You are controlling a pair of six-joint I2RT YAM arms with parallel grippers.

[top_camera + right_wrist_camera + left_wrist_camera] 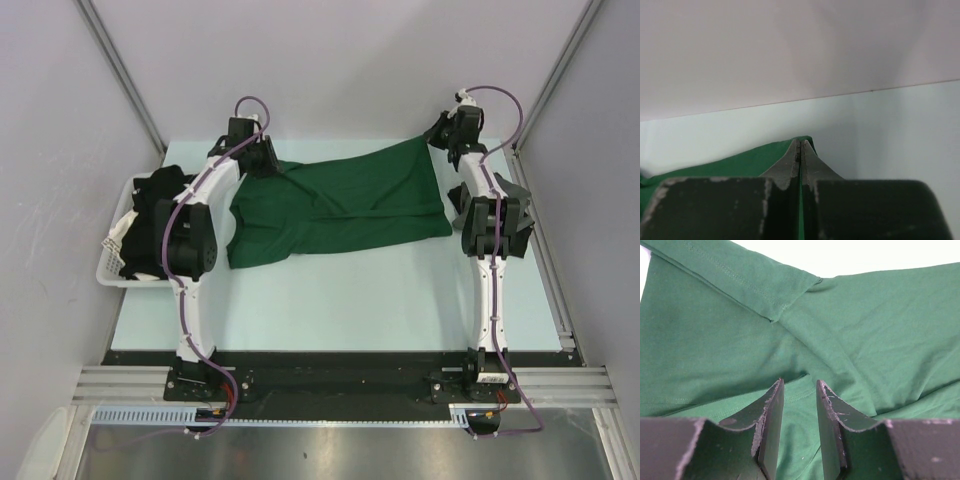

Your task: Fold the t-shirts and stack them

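The dark green t-shirt [340, 205] lies spread and rumpled across the far half of the table. My left gripper [267, 160] hovers low over the shirt's far left end, near a sleeve. In the left wrist view it [799, 385] is open, with green cloth [865, 335] under and between the fingers [771, 412]. My right gripper [438, 140] is at the shirt's far right corner. In the right wrist view it [800, 142] is shut on the green edge [740, 162], with a thin strip of cloth between the jaws. Black t-shirts [150, 215] fill the basket. A dark grey shirt lies folded at the table's right, by the right arm.
A white slatted basket [110, 262] stands at the table's left edge, beside the left arm. The pale table [350, 300] runs bare from the shirt to the near edge. Grey walls close in at the back and both sides.
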